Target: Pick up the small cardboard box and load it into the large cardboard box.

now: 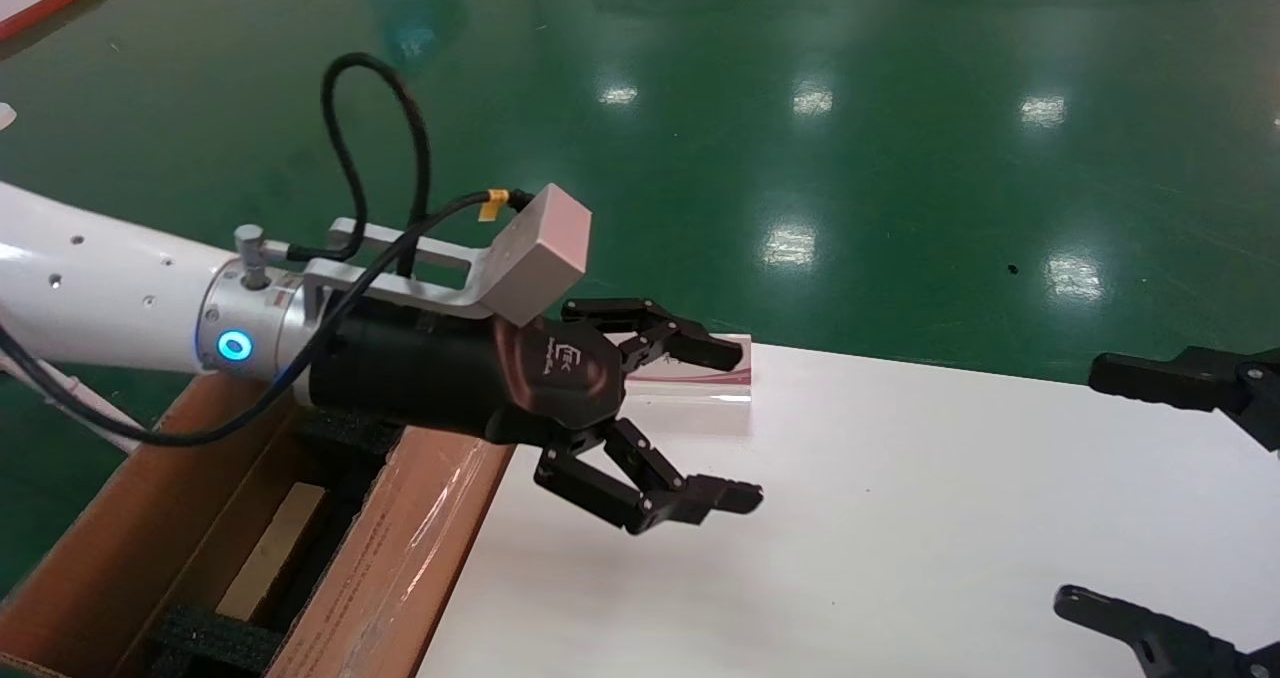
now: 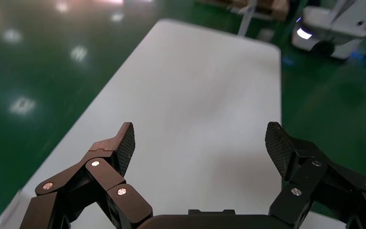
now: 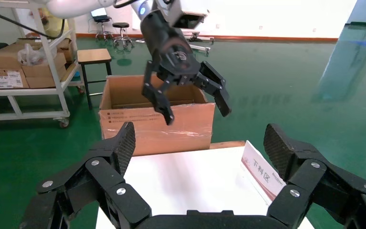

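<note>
I judge loading done: the small cardboard box lies inside the large cardboard box; my left gripper hangs spread and empty over the table; right gripper parked, likewise spread.

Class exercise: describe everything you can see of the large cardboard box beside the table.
The large cardboard box is an open-topped brown corrugated carton with shiny clear tape along one flap. It stands on the green floor against the white table's end. Inside lie black foam padding and a flat tan slab. The open left tool hangs past its rim, touching nothing.
</note>
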You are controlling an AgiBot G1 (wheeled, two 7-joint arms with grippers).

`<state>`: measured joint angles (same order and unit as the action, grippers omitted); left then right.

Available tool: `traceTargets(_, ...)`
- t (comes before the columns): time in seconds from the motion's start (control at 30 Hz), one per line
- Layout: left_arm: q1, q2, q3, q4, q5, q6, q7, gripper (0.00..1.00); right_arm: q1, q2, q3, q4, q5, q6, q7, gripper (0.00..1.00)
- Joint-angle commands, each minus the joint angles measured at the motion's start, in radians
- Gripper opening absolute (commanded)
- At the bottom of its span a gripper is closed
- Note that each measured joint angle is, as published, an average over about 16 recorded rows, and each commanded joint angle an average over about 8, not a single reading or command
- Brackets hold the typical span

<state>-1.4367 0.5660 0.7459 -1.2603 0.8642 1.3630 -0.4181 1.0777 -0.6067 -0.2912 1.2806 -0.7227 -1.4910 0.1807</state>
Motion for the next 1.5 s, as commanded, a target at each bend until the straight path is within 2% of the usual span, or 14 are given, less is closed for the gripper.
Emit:
traceTargets(0.03,0.047,0.006,-0.061,-0.003,-0.017,0.017,0.030,1.00,0.000,0.000,0.001,0.000,0.000,0.000,0.000,1.00)
traceTargets(0.37,0.283,0.035,-0.364,-0.019,-0.104,0.104,0.180,1.00,-0.001,-0.001,0.004,0.001,-0.002,-0.001,0.002,1.00)
traceTargets(0.53,0.354,0.044,-0.456,-0.023,-0.131,0.130,0.226,1.00,-0.001,-0.002,0.005,0.002,-0.003,-0.002,0.003,1.00)
traceTargets(1.5,0.366,0.045,-0.471,-0.023,-0.137,0.134,0.232,1.00,-0.003,-0.004,0.012,0.003,-0.008,-0.005,0.007,1.00)
